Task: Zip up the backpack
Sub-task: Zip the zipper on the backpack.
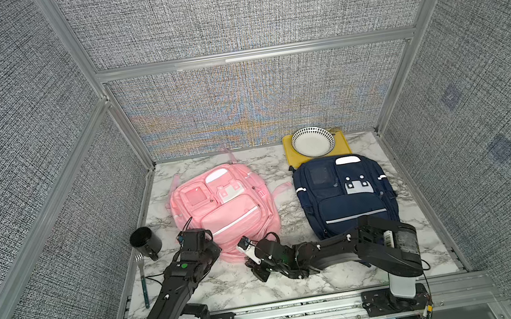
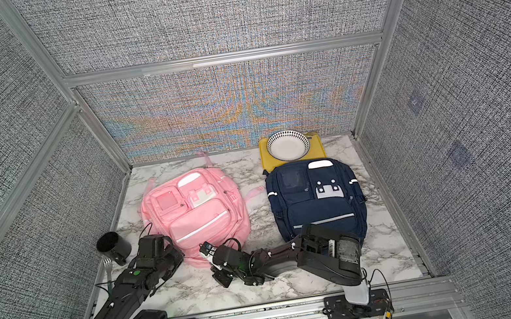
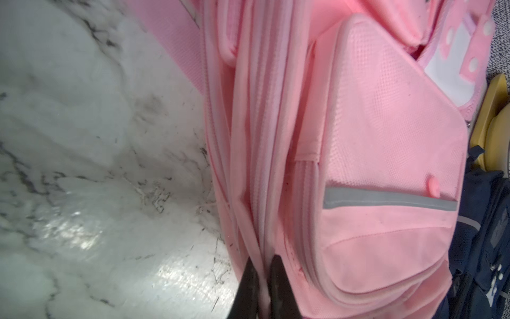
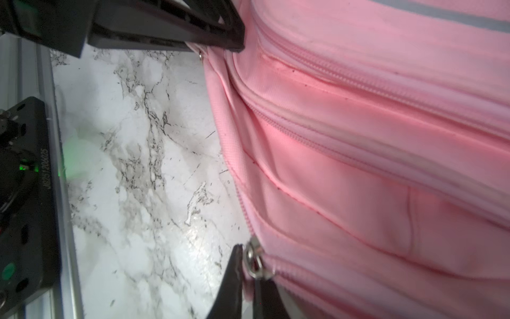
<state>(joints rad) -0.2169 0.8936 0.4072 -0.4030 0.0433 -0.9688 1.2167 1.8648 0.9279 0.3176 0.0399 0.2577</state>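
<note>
- Pinching a fold of the pink backpack, your left gripper is clamped; bag spreads ahead of its tips.
- Your right gripper nips the zipper pull, right at its tips.

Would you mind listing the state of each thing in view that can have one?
pink backpack, lying front up, pinched at its near edge
left gripper, shut on pink backpack fabric
right gripper, shut on the zipper pull
navy backpack, lying front up, not gripped
black cup, upright
fork, lying flat
bowl, upright, empty
yellow tray, flat, carrying the bowl
</note>
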